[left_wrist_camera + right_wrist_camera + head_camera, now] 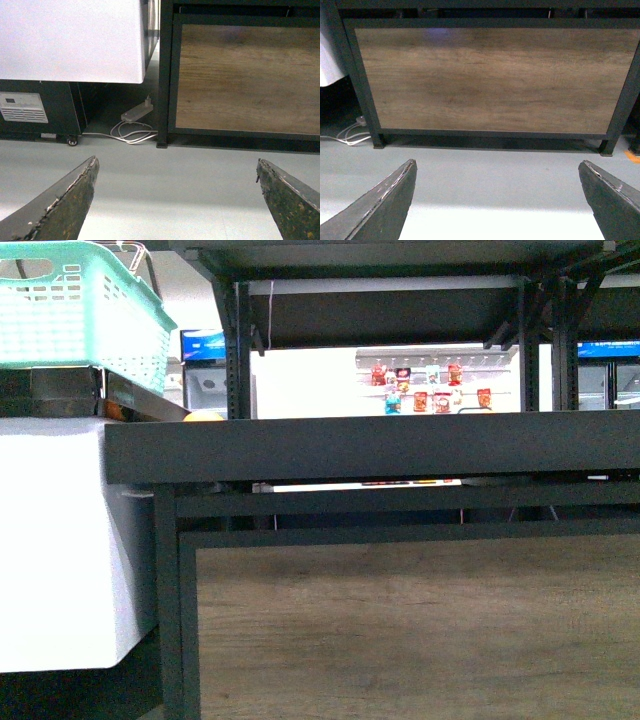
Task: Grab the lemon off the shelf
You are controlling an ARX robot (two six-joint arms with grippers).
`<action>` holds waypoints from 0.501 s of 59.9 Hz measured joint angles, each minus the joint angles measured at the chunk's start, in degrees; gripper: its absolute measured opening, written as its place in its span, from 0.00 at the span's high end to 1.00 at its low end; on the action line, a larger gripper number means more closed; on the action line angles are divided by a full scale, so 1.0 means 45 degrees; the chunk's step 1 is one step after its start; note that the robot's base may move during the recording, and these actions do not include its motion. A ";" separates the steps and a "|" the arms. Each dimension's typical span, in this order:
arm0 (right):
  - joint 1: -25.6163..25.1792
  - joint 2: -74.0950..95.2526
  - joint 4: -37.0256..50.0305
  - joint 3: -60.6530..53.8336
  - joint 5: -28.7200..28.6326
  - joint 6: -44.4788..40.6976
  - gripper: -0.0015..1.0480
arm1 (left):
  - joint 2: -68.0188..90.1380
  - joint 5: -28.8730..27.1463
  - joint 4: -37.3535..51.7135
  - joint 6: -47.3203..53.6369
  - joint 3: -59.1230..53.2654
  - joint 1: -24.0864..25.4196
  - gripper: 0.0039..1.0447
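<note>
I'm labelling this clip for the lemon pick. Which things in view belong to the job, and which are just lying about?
Job:
shelf
lemon, only a yellow sliver showing above the tray edge
left gripper and right gripper, both open

Lying about:
teal basket
white cabinet
power strip
snack packets

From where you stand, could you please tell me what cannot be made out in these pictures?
Front view: the raised edge of the shelf hides all but a yellow sliver; lemon or not, I cannot tell.
Front view: the basket is cut off by the top edge; its contents are hidden.
Front view: the far packets are too small to read.
</note>
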 joint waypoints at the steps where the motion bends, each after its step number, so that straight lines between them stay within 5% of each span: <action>1: 0.0000 0.0000 0.0000 0.0000 0.0000 0.0000 0.07 | 0.0000 0.0000 0.0000 0.0000 0.0000 0.0000 0.07; 30: 0.0000 0.0000 0.0000 0.0000 0.0000 0.0005 0.07 | 0.0000 0.0000 0.0000 0.0000 0.0000 0.0000 0.07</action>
